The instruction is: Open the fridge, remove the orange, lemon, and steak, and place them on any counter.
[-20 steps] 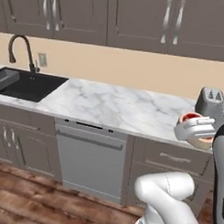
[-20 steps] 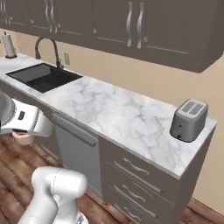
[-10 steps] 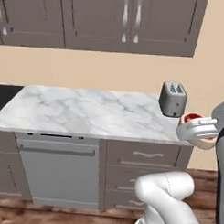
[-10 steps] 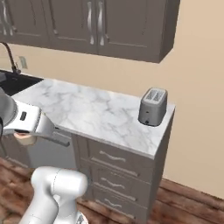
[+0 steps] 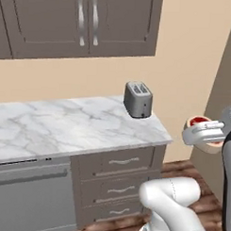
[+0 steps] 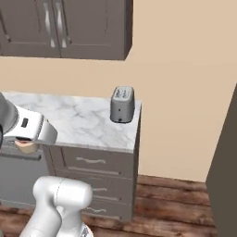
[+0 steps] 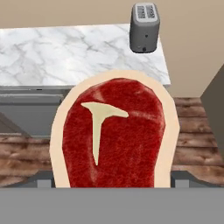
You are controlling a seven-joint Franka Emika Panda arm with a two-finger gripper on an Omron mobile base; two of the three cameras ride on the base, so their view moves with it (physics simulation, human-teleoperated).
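The steak (image 7: 114,135), a red oval slab with a pale fat rim and a T-shaped pale streak, is held in the gripper (image 5: 201,135), whose jaws are set wide around it. It is carried in the air, clear of the worktop (image 5: 65,127) and off that worktop's end, about level with its top edge. In the left base view the steak (image 5: 198,122) is seen as a red patch against the white hand, to the right of the toaster (image 5: 137,99) and lower than it. In the right base view only a pale edge of it (image 6: 25,146) is seen beneath the white wrist, left of the toaster (image 6: 122,104).

The toaster is stood upright at the far end corner of the white marble worktop, close to the beige wall. Nothing else is seen on the marble. Dark drawers (image 5: 119,161) with silver handles are set below the toaster, and a grey dishwasher front (image 5: 25,194) further along. Dark wall cabinets (image 5: 85,22) are hung above, and wooden floor (image 6: 176,203) is laid beyond the worktop's end.
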